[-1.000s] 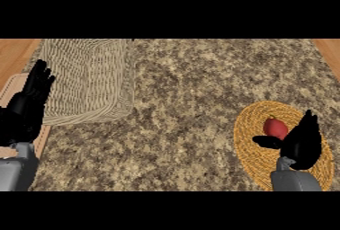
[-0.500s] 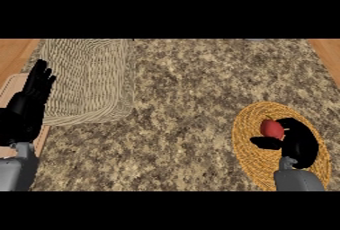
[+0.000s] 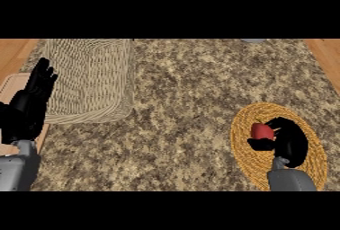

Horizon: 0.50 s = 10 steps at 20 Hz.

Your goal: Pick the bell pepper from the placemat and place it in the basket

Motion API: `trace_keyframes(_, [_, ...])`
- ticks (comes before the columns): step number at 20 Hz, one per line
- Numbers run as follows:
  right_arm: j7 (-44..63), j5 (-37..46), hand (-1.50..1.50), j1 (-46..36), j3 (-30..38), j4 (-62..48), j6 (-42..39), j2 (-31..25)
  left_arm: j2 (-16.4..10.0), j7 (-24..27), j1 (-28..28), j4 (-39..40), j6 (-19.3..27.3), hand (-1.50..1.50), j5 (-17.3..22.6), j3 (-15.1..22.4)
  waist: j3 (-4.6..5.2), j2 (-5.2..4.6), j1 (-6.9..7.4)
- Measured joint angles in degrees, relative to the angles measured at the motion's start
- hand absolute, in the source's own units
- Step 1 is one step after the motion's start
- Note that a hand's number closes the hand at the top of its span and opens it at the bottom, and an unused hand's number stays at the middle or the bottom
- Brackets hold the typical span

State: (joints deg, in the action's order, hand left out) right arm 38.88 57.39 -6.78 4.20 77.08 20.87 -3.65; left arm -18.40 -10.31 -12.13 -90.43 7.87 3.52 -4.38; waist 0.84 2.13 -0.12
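Right hand (image 3: 292, 141) has closed — fingers curl round bell pepper (image 3: 261, 131) on placemat (image 3: 240, 128); left hand (image 3: 26, 112) spread.

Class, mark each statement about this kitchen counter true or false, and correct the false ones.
1. The bell pepper lies in the basket. False: it is on the round placemat.
2. The right hand has its fingers curled round the bell pepper. True.
3. The left hand is curled round something. False: it rests open at the view's left edge.
4. The basket stands left of the placemat. True.
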Motion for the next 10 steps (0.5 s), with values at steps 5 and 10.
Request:
trace_keyframes(5, [-6.6,1.1,1.50,-1.2,-17.2,2.1,-8.1,-0.8,1.2,-0.6,-1.8,-0.5,-1.6,0.00,0.4,2.4,0.54,-1.73,6.66])
trace_keyframes(10, [-12.6,-3.0,1.50,-4.8,-33.3,2.2,-10.6,1.2,2.8,-0.8,-3.0,-0.1,-3.3,0.00,0.6,5.3,-0.66,-3.94,12.87])
